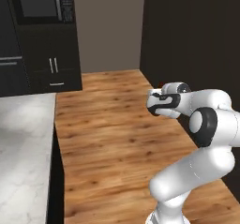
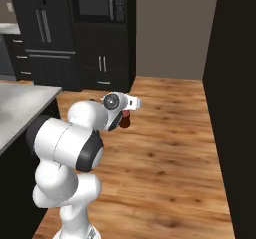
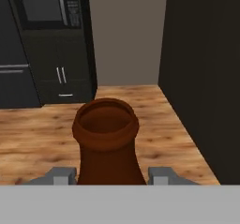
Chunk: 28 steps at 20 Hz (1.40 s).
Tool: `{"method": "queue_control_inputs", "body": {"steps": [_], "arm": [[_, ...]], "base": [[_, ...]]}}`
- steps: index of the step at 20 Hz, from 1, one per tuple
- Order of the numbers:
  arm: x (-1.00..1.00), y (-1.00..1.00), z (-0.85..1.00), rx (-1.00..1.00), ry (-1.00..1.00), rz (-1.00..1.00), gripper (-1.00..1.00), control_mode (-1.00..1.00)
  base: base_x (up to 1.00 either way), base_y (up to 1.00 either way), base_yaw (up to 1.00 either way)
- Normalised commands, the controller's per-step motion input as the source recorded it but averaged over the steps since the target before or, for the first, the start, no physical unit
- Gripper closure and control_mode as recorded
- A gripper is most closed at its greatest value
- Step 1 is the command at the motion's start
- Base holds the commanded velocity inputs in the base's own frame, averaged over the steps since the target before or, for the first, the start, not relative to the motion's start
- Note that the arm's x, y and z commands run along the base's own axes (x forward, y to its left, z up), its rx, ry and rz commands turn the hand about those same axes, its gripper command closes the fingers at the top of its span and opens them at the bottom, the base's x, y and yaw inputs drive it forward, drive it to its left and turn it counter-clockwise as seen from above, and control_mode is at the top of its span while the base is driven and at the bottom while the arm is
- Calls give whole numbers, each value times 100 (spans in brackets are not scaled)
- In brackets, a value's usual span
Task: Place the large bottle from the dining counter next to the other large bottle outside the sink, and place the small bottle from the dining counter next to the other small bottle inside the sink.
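A brown cola bottle (image 3: pixel 107 143) stands upright between my finger tips in the hand view, its open round mouth and narrow neck facing the camera. My gripper (image 3: pixel 111 175) is shut on it below the neck. In the right base view the bottle (image 2: pixel 125 122) shows as a brown lump with a red band under the hand, held above the floor by the gripper (image 2: pixel 125 114). Whether it is the large or the small bottle I cannot tell. In the left base view the gripper (image 1: pixel 154 102) hangs mid-air. The dining counter (image 1: pixel 23 138) lies to the left. The sink is out of view.
Wooden floor (image 1: pixel 108 134) stretches ahead. Black cabinets with a built-in microwave (image 1: pixel 42 6) stand at the far left, a grey wall behind. A tall dark wall (image 1: pixel 197 35) runs along the right. The marble counter edge (image 2: pixel 20 108) is close on the left.
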Motion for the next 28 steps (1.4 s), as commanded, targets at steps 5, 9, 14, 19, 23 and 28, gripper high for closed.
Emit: {"method": "queue_control_inputs", "body": {"steps": [5, 9, 14, 19, 23, 28], "arm": [[0, 0, 0, 0, 0, 0, 100, 100], [0, 0, 0, 0, 0, 0, 100, 100], [0, 0, 0, 0, 0, 0, 100, 100], [0, 0, 0, 0, 0, 0, 100, 100], [0, 0, 0, 0, 0, 0, 100, 100], [0, 0, 0, 0, 0, 0, 100, 100]], "base": [[100, -17, 0], [99, -14, 4], [92, -12, 14], [86, -12, 23], [86, -10, 28], [88, -1, 31]]}}
